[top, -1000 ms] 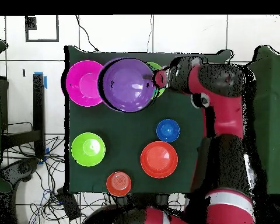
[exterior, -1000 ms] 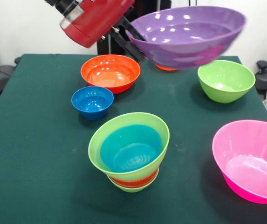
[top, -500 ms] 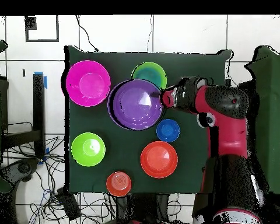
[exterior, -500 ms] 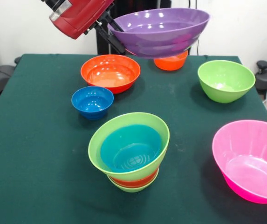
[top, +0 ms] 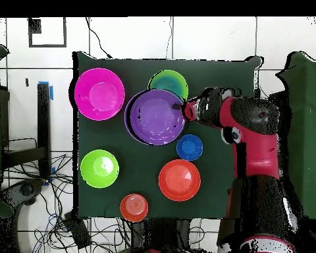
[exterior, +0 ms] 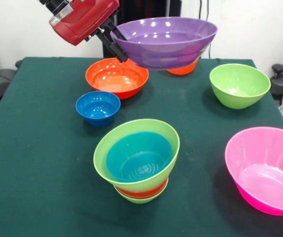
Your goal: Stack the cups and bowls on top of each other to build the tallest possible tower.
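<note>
Bright, even, from overhead. White glare spots along purple bowl (exterior: 165,42) rim, also on orange bowl (exterior: 117,76) and pink bowl (exterior: 264,169). Soft short shadows under bowls on green surface (exterior: 37,163). Front view sharp, no motion blur, slight softness on far wall. Overhead view flatter, colours saturated, bowl insides washed pale.

Ten glossy plastic bowls: one purple (exterior: 165,42), two orange (exterior: 117,76) (exterior: 183,69), two blue (exterior: 98,107) (exterior: 139,157), one pink (exterior: 264,168), one loose lime (exterior: 239,85); three stacked under the tower (exterior: 137,163).
</note>
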Action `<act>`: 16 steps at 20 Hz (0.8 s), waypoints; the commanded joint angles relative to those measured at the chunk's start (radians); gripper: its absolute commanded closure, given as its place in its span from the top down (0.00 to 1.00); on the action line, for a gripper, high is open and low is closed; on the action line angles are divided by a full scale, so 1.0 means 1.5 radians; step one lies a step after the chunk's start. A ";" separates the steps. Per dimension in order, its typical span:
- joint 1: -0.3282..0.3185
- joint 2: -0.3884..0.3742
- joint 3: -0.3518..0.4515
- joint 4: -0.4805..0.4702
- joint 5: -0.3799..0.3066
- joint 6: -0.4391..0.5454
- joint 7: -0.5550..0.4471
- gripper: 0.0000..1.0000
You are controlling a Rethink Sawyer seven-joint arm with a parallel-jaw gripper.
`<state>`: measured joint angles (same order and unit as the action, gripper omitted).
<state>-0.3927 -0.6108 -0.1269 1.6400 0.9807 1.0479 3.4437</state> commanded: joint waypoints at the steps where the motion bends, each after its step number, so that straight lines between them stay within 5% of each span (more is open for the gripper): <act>1: -0.010 0.052 0.083 -0.022 -0.002 -0.088 -0.077 0.00; 16: -0.038 0.059 0.106 -0.024 -0.014 -0.125 -0.073 0.00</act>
<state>-0.4426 -0.5719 -0.0934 1.6298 0.9812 0.9196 3.4437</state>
